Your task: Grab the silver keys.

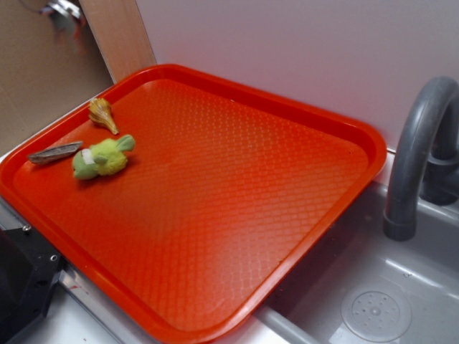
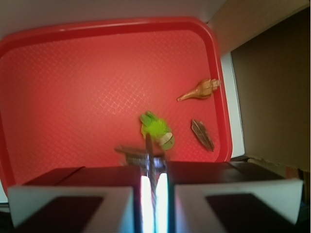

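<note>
In the wrist view my gripper is shut on the silver keys. The thin wire ring runs up between the two pads, and the blurred grey keys hang just beyond the fingertips, high above the red tray. In the exterior view the gripper itself is out of frame. A blurred silver shape shows at the top left corner, and I cannot tell whether it is the keys.
On the tray's left side lie a green plush toy, a tan shell and a flat grey leaf-shaped piece. A grey sink with a faucet stands to the right.
</note>
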Available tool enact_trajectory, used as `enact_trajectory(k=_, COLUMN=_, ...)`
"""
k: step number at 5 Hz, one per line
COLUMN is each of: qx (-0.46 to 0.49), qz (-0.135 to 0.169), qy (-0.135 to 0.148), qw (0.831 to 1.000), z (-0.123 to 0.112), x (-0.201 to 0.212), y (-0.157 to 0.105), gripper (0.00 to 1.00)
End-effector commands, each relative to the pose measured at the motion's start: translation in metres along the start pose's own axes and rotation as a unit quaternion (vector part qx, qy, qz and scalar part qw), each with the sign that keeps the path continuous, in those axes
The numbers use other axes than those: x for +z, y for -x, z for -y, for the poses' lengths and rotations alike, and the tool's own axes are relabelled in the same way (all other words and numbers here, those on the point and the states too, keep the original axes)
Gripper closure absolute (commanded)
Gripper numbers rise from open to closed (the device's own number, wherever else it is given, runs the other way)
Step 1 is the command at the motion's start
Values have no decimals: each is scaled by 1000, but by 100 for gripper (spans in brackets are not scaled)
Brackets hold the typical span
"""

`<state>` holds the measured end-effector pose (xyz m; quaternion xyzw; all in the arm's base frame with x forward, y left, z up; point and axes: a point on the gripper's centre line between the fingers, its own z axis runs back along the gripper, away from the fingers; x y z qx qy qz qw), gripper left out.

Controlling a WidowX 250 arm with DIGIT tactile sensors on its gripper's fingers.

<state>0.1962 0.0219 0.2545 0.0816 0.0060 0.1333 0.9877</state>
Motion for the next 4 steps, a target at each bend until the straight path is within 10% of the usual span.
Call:
enact_trajectory(k=1, qx=-27, qz=53, qy=47, qw=997, z=-12, x=10, y=-6, gripper=100)
enact_trajectory(k=4, qx=-38, qz=53, qy=89, qw=994, z=14, x=6, y=-6, gripper=100)
